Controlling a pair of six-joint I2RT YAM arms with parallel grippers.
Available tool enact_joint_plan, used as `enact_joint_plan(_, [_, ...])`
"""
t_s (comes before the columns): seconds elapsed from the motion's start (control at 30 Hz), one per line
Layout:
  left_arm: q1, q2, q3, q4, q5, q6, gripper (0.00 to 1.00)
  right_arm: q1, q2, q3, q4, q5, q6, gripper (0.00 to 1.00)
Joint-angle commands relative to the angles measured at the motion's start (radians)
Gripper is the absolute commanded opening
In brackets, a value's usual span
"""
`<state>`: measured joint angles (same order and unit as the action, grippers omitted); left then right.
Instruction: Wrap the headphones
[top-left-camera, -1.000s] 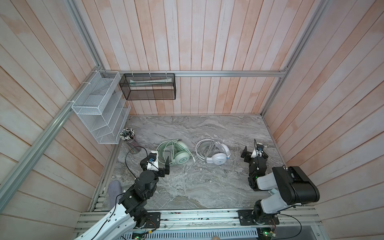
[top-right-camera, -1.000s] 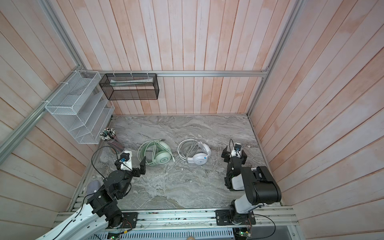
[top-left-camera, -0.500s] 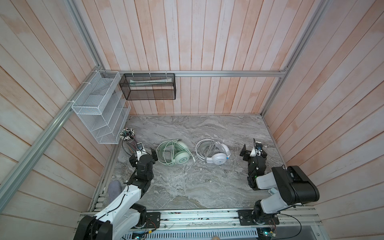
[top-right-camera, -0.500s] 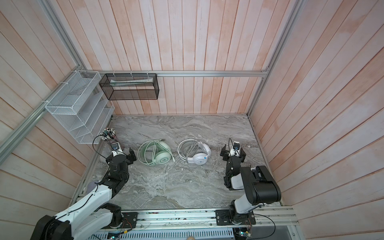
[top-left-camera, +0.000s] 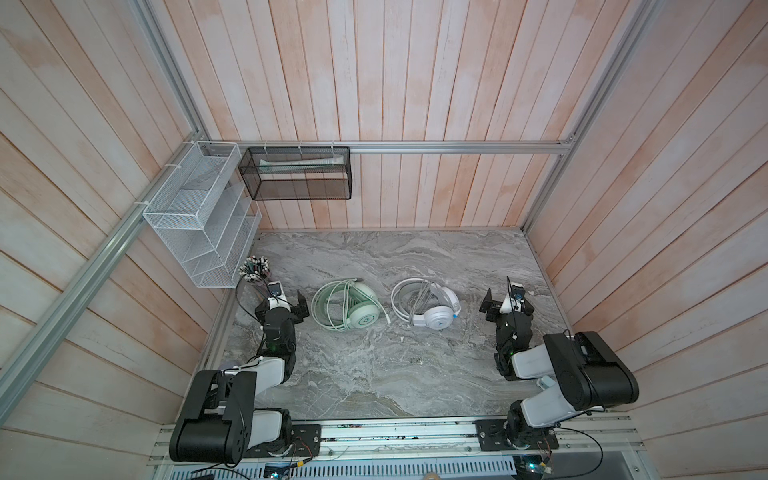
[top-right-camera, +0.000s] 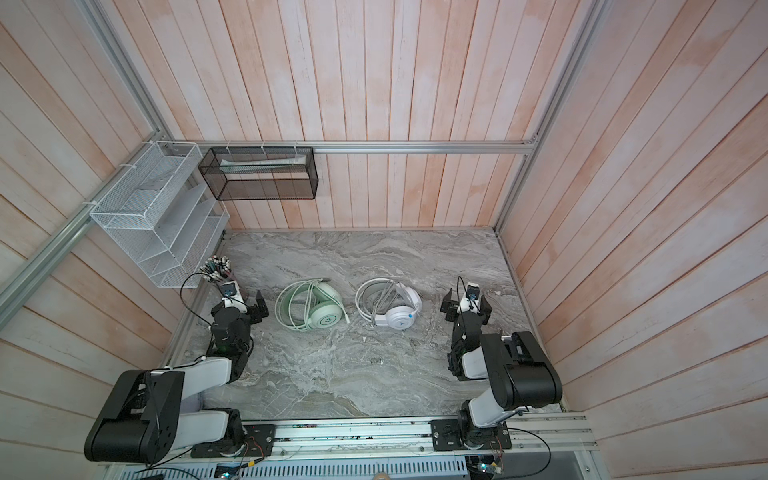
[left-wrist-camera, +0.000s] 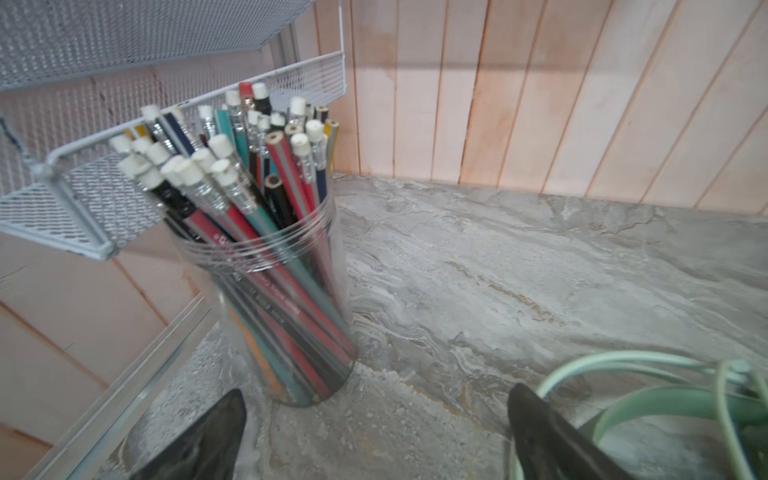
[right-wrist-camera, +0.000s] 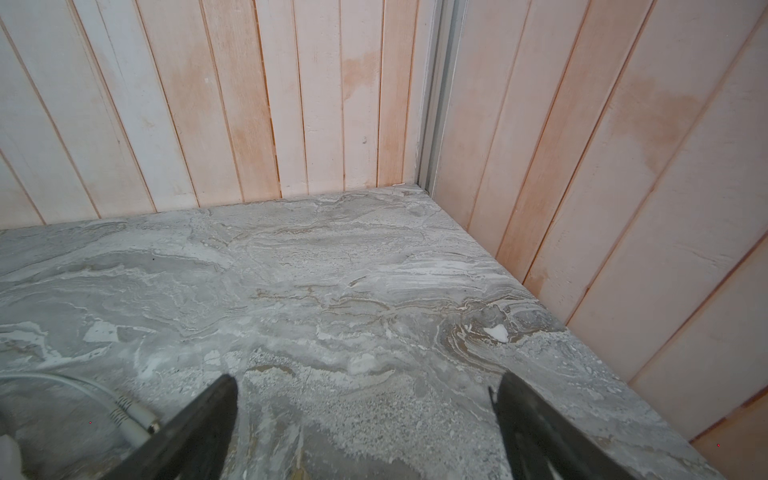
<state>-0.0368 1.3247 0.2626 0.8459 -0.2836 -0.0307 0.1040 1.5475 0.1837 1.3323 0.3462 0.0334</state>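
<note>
Two headphones lie mid-table in both top views. The pale mint green one has its cable looped around it, and the white one lies to its right with its cable coiled on it. My left gripper hovers just left of the green set, open and empty. In the left wrist view it is spread over bare table, the green cable beside one finger. My right gripper stands open and empty right of the white set, whose cable plug lies near one finger.
A clear jar of pencils stands close ahead of the left gripper, under a white mesh rack on the left wall. A black mesh basket hangs on the back wall. Wooden walls close in three sides.
My left gripper has drawn back to the left, away from the green headphones and toward the pencil jar, and that arm has folded. The right arm has hardly moved.
</note>
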Motion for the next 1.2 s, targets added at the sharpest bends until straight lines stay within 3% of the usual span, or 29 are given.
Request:
enact_joint_plan(0.0, [0.038, 0.016, 0.019, 0.061, 0.142, 0.024, 0.99, -0.001, 0.003, 0.012, 0.022, 0.0, -0.002, 0.98])
enact_joint_plan(0.07, [0.051, 0.026, 0.031, 0.051, 0.181, 0.02, 0.99, 0.0, 0.003, 0.013, 0.022, 0.0, -0.003, 0.98])
enact_joint_plan(0.13, [0.055, 0.045, -0.016, 0.17, 0.181, -0.037, 0.99, 0.0, 0.003, 0.011, 0.022, 0.0, -0.002, 0.98])
enact_joint_plan(0.23, [0.056, 0.098, -0.025, 0.234, 0.095, -0.075, 0.98, 0.0, 0.003, 0.013, 0.022, 0.0, -0.002, 0.98])
enact_joint_plan(0.33, [0.055, 0.159, -0.019, 0.281, 0.157, -0.053, 0.98, -0.001, 0.003, 0.013, 0.022, 0.0, -0.003, 0.98])
enact_joint_plan(0.4, [0.033, 0.212, -0.017, 0.335, 0.137, -0.012, 0.98, -0.001, 0.003, 0.013, 0.022, 0.0, -0.002, 0.98])
enact_joint_plan(0.47, [0.014, 0.217, 0.016, 0.28, 0.088, -0.009, 0.99, 0.0, 0.003, 0.013, 0.022, 0.001, -0.003, 0.98])
enact_joint_plan(1.17, [0.026, 0.214, 0.015, 0.282, 0.098, -0.024, 0.98, -0.012, 0.001, 0.019, 0.008, -0.024, 0.004, 0.98])
